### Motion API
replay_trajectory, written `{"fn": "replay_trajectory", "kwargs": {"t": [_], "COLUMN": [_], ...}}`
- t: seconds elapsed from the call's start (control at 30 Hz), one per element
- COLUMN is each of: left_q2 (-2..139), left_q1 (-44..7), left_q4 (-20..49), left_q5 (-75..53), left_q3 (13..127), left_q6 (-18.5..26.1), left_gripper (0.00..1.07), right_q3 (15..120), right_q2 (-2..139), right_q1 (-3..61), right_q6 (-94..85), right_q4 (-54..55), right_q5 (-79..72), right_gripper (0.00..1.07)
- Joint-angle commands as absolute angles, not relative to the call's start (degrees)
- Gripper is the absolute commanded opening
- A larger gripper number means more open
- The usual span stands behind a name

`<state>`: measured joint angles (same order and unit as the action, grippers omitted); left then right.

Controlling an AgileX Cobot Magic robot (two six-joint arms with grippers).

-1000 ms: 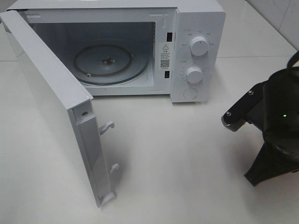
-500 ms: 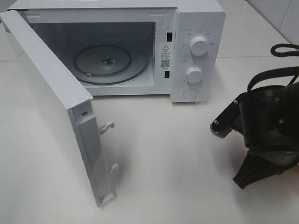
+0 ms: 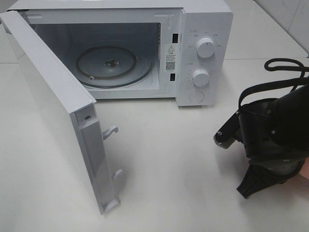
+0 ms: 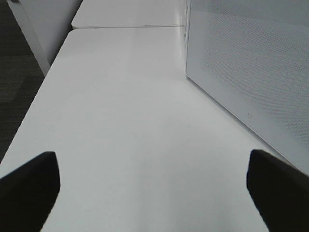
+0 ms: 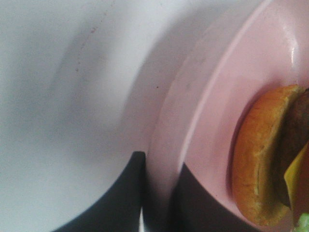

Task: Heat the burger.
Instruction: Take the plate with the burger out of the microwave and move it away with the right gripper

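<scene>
The microwave stands at the back of the white table with its door swung wide and the glass turntable bare, so the opening step looks done while loading, closing and starting the heat are all left. The right arm hangs over the table in front of the control knobs, off to the right of the cavity. Its gripper is clamped on the rim of the pink plate, one finger on each face of the rim, and the burger sits on that plate (bun, patty and a yellow slice show in the wrist view). The left gripper stands wide apart and holds nothing, low beside the outside of the door. The table is plain, glossy white; a second white table abuts it, and dark flooring lies beside them.
</scene>
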<state>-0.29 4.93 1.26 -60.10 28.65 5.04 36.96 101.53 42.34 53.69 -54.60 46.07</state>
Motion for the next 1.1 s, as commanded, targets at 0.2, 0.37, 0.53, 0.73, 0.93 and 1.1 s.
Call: {"fn": "replay_trajectory", "kwargs": {"t": [0.2, 0.37, 0.53, 0.73, 0.93, 1.1], "left_q2": [-1.4, -1.4, -1.4, -1.4, -1.4, -1.4], "left_q1": [4.9, 4.9, 4.9, 4.9, 4.9, 4.9], "left_q4": [1.5, 1.5, 1.5, 1.5, 1.5, 1.5], "left_q5": [-59.6, -59.6, -59.6, -59.6, -59.6, -59.6], "left_q3": [28.5, 28.5, 28.5, 28.5, 28.5, 28.5], "left_q6": [4.6, 4.6, 4.6, 4.6, 4.6, 4.6], "left_gripper": [0.98, 0.98, 0.98, 0.98, 0.98, 0.98], "right_q3": [37.2, 37.2, 37.2, 37.2, 37.2, 37.2], "right_q2": [105.7, 107.9, 108.9, 108.9, 108.9, 107.9], "right_q1": [42.1, 42.1, 39.9, 37.2, 36.7, 37.0], "right_q6": [55.7, 59.0, 60.7, 61.5, 61.5, 61.3], "right_q4": [-57.6, -59.0, -58.8, -58.8, -58.8, -58.3], "right_q5": [47.9, 47.0, 45.6, 45.0, 45.1, 44.9], "right_gripper": [0.0, 0.01, 0.03, 0.04, 0.12, 0.3]}}
